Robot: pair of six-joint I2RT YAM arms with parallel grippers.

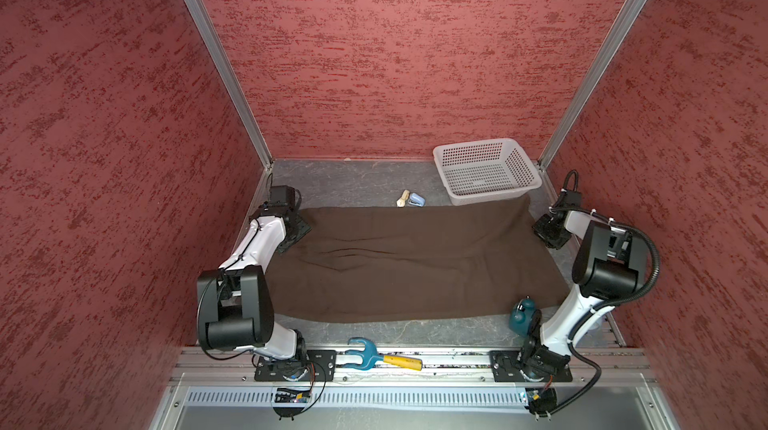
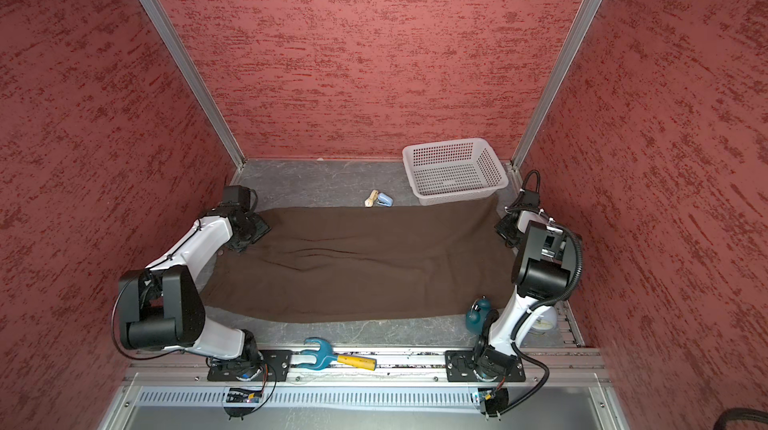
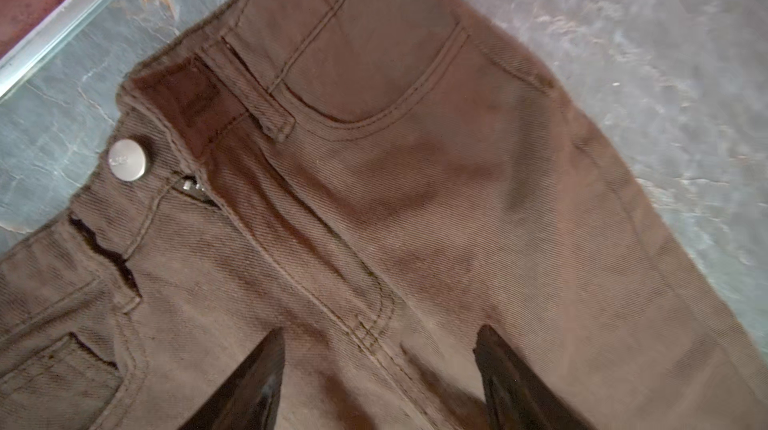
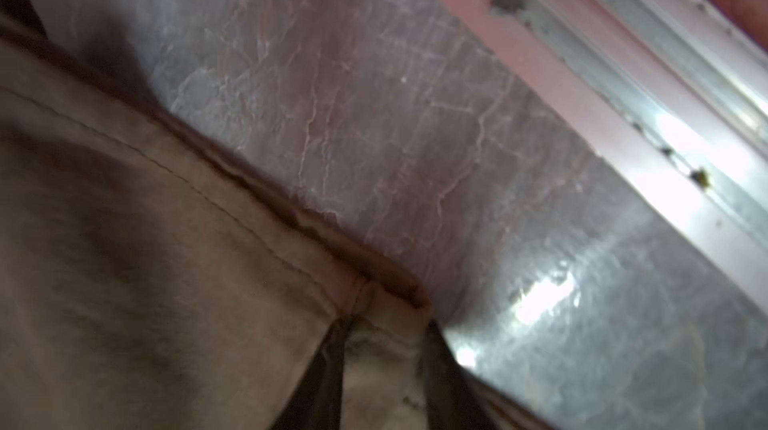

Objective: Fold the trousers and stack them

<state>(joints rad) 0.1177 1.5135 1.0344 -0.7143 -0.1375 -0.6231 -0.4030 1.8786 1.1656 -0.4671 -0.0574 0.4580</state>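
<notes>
The grey marbled surface (image 1: 415, 330) fills the floor of the red-walled booth, and most of it is covered by the trousers (image 1: 407, 262), a dark brown pair laid out flat and wide in both top views. The waist is at the left and the leg ends at the right, with a few long creases running across the middle. Their far right corner comes up against the near wall of the white perforated basket (image 1: 490, 197), which sits in the far right corner of the surface. The left gripper (image 1: 297, 230) hangs over the waist end. In its wrist view the fingers (image 3: 249, 386) stand spread wide above the fly seam, with nothing between them but flat cloth below. The right gripper (image 1: 548, 232) is down at the leg-end edge. Its fingers (image 4: 320, 382) are closing around a bunched corner of the hem, right where the cloth meets bare surface. A blue hand rake (image 1: 374, 355) with a yellow handle lies on the front rail between the two arm bases. A teal kettle-shaped object (image 1: 521, 316) stands by the right arm's base, just beside the trousers' near right corner. A small blue stapler (image 1: 415, 201) and a cream piece (image 1: 402, 198) lie touching each other just beyond the trousers' far edge. A round silver button (image 3: 127, 159) shows on the waistband.
</notes>
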